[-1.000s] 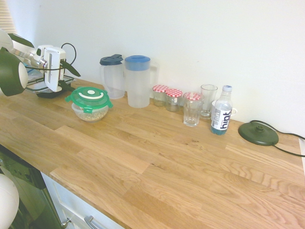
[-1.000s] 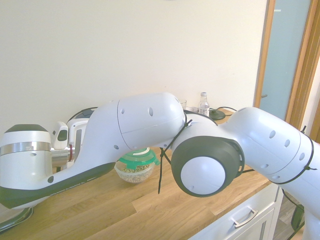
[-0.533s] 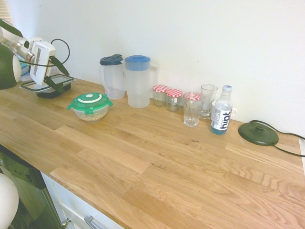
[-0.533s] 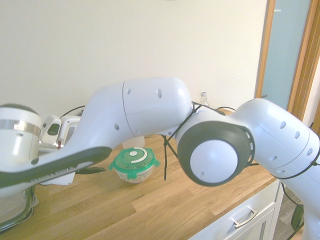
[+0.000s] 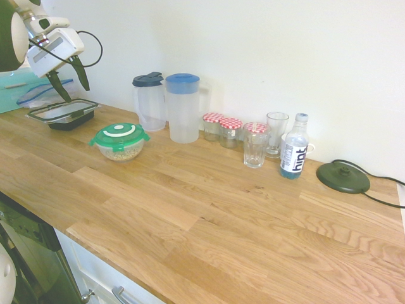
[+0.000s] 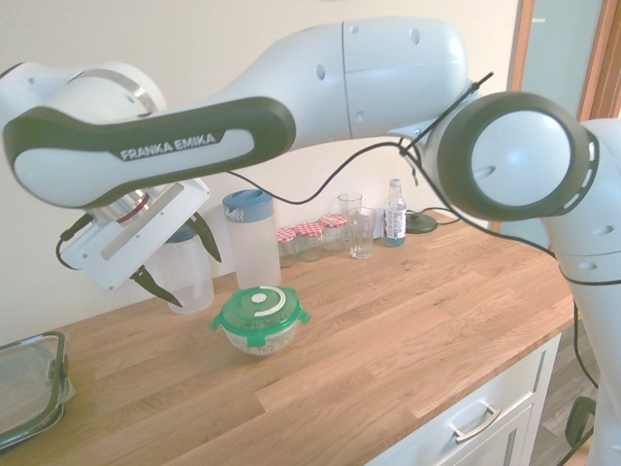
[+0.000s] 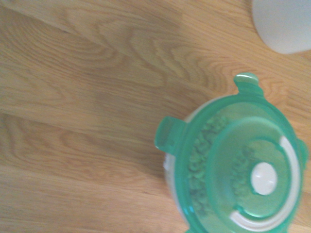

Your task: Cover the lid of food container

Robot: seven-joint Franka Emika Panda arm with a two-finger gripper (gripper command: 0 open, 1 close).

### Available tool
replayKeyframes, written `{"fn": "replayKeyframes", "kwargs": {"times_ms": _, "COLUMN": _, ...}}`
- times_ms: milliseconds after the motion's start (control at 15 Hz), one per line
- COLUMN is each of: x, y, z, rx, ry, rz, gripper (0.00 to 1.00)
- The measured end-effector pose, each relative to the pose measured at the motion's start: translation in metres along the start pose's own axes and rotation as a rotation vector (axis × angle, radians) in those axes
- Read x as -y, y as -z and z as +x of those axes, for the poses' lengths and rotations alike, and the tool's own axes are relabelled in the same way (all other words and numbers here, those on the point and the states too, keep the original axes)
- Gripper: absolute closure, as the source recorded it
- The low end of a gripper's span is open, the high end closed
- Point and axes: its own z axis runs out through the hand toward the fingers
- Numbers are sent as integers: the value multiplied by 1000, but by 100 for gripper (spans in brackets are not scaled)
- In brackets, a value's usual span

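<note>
The green lid [image 5: 119, 132] lies flat on top of the food container [image 5: 120, 152], a small clear bowl of beige grains on the wooden counter. The second exterior view shows the lid [image 6: 259, 308] level on the bowl [image 6: 256, 340], its clip tabs sticking out. My gripper [image 5: 69, 81] hangs open and empty high above the counter, up and to the left of the bowl. In the second exterior view the gripper [image 6: 182, 262] is in front of the jugs, well clear of the lid. The wrist view looks down on the lid [image 7: 243, 179] from a distance.
A rectangular black-rimmed clear box [image 5: 63, 113] sits left of the bowl. Behind it stand a dark-lidded jug [image 5: 150, 101] and a blue-lidded jug [image 5: 183, 109]. Further right are three red-checked jars [image 5: 221, 128], two glasses [image 5: 255, 145], a water bottle [image 5: 293, 147] and a dark round base [image 5: 343, 177].
The gripper opened beside the bowl, then rose up and away from it. The lid stayed on the container. The arm lifted a little higher over the counter.
</note>
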Motion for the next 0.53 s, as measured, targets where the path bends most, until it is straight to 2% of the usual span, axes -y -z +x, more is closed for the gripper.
{"fn": "replayKeyframes", "kwargs": {"times_ms": 333, "x": -48, "y": -8, "z": 64, "rx": 171, "ry": -9, "rz": 310, "gripper": 0}}
{"fn": "replayKeyframes", "kwargs": {"times_ms": 467, "x": -74, "y": -20, "z": 95, "rx": 217, "ry": -15, "rz": 443, "gripper": 0}}
{"fn": "replayKeyframes", "kwargs": {"times_ms": 533, "x": -90, "y": -29, "z": 109, "rx": 219, "ry": -15, "rz": 480, "gripper": 0}}
